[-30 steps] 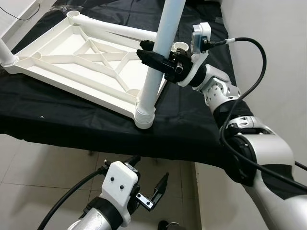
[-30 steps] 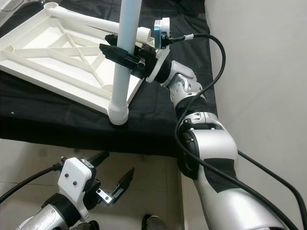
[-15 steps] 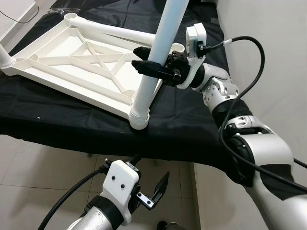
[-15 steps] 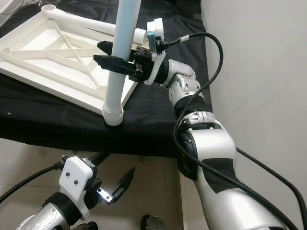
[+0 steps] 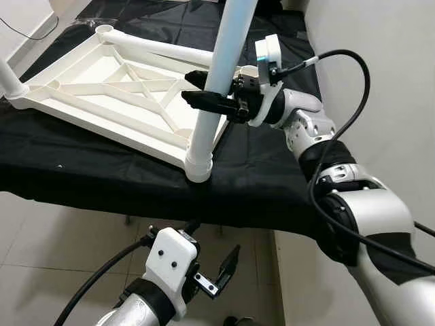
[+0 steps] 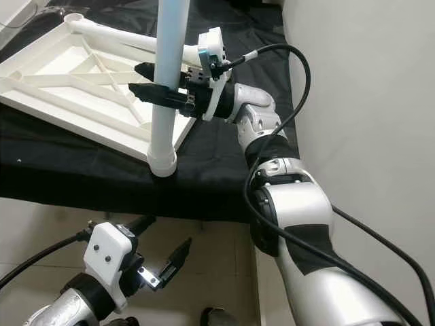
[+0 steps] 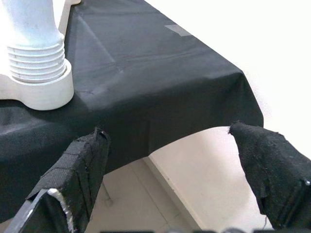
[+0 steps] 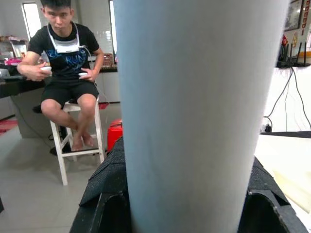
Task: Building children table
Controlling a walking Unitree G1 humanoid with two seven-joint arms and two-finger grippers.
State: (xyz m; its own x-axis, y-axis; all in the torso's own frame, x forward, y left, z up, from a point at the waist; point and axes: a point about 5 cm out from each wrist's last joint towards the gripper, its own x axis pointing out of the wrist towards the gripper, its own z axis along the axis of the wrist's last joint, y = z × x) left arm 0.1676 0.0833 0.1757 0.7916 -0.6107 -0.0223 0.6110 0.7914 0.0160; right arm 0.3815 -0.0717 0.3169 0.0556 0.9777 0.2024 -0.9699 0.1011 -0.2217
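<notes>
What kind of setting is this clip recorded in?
Probably a room in a home: tiled floor, white wall, and a person on a white stool in the right wrist view. A work surface draped in black cloth holds an upturned white table.

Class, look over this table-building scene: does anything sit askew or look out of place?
The upside-down tabletop lies flat on the black cloth, turned at an angle. One leg stands in its near corner socket, leaning slightly, with the right gripper shut on it. Another leg lies loose across the frame. The left gripper hangs open below.
</notes>
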